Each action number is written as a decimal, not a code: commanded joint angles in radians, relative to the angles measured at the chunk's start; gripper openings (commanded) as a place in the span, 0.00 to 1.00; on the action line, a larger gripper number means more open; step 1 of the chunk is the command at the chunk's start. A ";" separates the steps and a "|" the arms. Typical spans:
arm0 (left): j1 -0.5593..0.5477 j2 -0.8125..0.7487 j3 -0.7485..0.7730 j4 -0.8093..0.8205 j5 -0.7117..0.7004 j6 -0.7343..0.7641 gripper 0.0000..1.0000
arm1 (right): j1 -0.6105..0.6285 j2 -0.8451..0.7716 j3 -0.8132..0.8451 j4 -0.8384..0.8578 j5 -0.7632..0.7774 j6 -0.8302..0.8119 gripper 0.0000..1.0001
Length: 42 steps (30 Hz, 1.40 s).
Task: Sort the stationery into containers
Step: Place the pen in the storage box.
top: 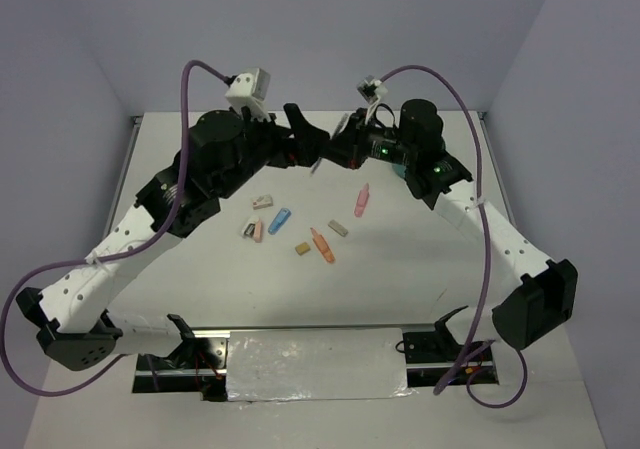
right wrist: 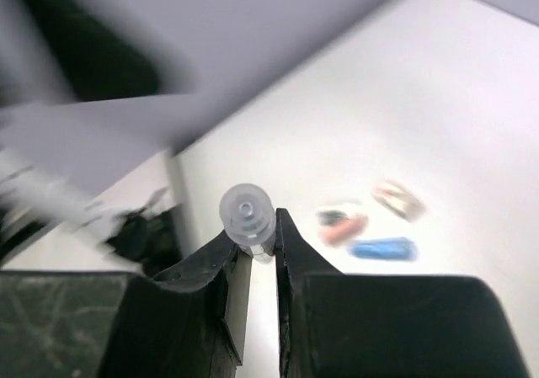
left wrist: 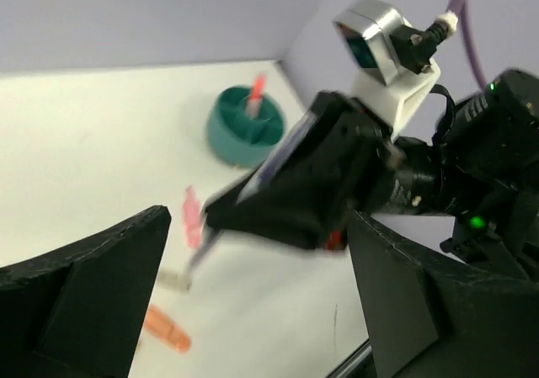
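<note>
eight loose stationery pieces [top: 280,219], one teal cup [left wrist: 227,146]

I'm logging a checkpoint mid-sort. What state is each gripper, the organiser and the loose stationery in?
left gripper: open, empty.
right gripper: shut on thin pen.
teal organiser: upright, red-pink pen standing inside.
pink marker: lying outside the organiser.
orange marker: lying outside the organiser.
blue eraser: lying outside the organiser.

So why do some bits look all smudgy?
Left wrist view: the right gripper is smeared with motion blur, and the teal cup is soft but readable. Right wrist view: the pen tip is fairly clear, the blue eraser is fuzzy, and dark streaks cross the top left. Top view: sharp, with bright shine on the silver sheet.
</note>
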 commanded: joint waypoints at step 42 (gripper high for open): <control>0.241 0.059 -0.151 -0.531 0.000 -0.124 0.99 | -0.509 0.471 0.062 0.154 0.863 -0.182 0.66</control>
